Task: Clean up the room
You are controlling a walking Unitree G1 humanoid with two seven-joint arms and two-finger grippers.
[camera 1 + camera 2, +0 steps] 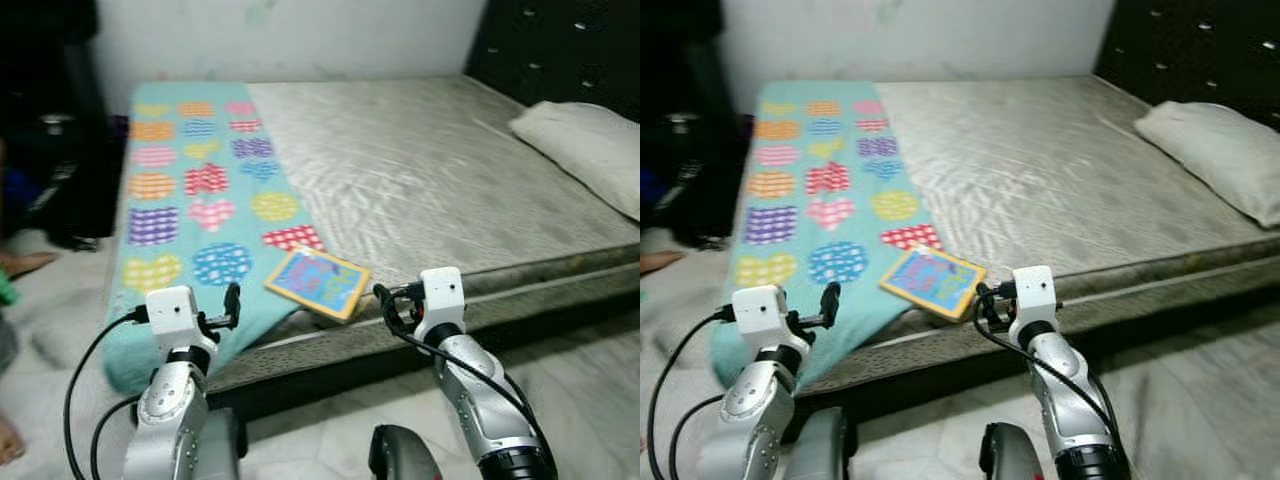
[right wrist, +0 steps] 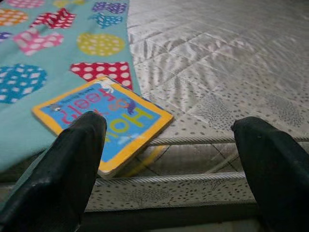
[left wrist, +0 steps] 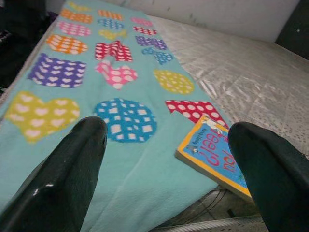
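We see one picture book (image 1: 317, 283) on one patterned blanket (image 1: 190, 215) at the bed's (image 1: 430, 170) edge, one pillow (image 1: 590, 145), and our left claw (image 3: 166, 169) and right claw (image 2: 169, 164) both spread, holding nothing.

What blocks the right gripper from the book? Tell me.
Nothing visible. The book lies at the near edge of the bed, partly on the blanket, and the open right gripper faces it with only air between.
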